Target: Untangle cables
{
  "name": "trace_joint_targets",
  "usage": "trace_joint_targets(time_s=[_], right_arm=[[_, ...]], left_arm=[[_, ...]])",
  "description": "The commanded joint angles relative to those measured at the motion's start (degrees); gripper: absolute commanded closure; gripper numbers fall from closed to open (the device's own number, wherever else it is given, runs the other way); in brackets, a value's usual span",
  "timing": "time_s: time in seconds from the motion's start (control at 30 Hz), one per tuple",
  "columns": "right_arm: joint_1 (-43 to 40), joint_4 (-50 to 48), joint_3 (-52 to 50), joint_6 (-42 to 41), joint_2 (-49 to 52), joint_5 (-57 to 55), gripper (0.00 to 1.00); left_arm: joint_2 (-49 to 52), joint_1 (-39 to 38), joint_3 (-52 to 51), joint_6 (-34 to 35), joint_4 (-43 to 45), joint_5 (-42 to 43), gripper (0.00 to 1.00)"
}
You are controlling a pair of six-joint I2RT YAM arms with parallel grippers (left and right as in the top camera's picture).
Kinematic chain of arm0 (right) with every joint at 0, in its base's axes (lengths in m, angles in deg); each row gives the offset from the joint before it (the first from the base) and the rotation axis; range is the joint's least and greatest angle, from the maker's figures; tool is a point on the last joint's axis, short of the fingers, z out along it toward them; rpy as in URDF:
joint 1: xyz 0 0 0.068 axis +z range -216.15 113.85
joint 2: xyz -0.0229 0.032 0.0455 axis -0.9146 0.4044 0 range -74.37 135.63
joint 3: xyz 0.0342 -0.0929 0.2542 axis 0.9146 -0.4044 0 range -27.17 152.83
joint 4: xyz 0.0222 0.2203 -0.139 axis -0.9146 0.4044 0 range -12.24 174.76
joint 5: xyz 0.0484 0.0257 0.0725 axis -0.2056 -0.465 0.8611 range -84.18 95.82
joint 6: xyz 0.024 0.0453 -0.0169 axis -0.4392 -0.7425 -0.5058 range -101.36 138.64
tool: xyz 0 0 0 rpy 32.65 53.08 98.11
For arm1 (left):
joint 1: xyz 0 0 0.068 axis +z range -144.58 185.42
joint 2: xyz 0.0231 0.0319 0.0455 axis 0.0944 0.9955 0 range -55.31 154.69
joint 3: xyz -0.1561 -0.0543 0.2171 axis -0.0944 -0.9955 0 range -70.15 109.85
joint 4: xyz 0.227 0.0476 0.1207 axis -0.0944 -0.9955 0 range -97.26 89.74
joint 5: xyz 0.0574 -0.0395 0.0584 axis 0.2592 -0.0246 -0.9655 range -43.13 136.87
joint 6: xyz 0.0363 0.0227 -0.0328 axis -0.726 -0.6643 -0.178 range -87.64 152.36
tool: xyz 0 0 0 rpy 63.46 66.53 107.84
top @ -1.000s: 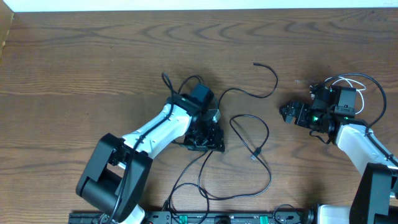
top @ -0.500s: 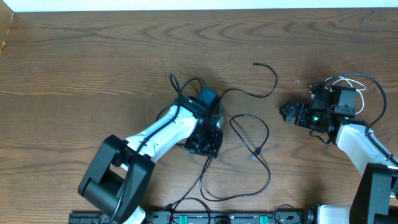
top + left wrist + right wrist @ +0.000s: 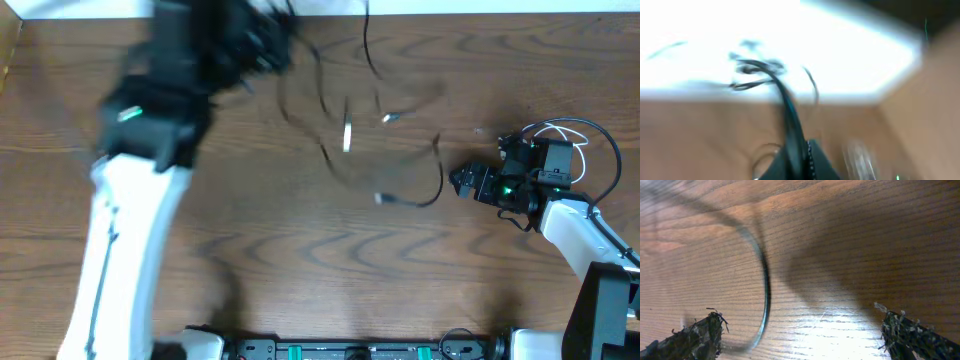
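Jaws of left gripper (image 3: 799,160) clench black cables (image 3: 441,180), seemingly two through blur; right gripper (image 3: 462,182) gapes empty.

No readable text, labels, brands or numbers anywhere; left views blurred.

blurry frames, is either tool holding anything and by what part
The left tool is shut on a black cable; blur hides where along it; the right tool is open, empty.
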Motion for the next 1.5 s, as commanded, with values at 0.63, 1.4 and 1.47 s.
trace_joint_targets(time_s=[0.63, 1.4, 1.47], right_arm=[[0.28, 0.04, 0.00, 0.83, 0.20, 0.33, 0.01], [0.28, 0.04, 0.00, 0.83, 0.20, 0.33, 0.01], [0.28, 0.04, 0.00, 0.83, 0.20, 0.33, 0.01]], left_arm=[[14.73, -17.49, 0.79, -5.57, -40.76, -10.38, 0.92], [27.85, -17.75, 2.36, -3.80, -47.69, -10.38, 0.02], [25.59, -16.39, 2.36, -2.40, -47.63, -10.38, 0.02]])
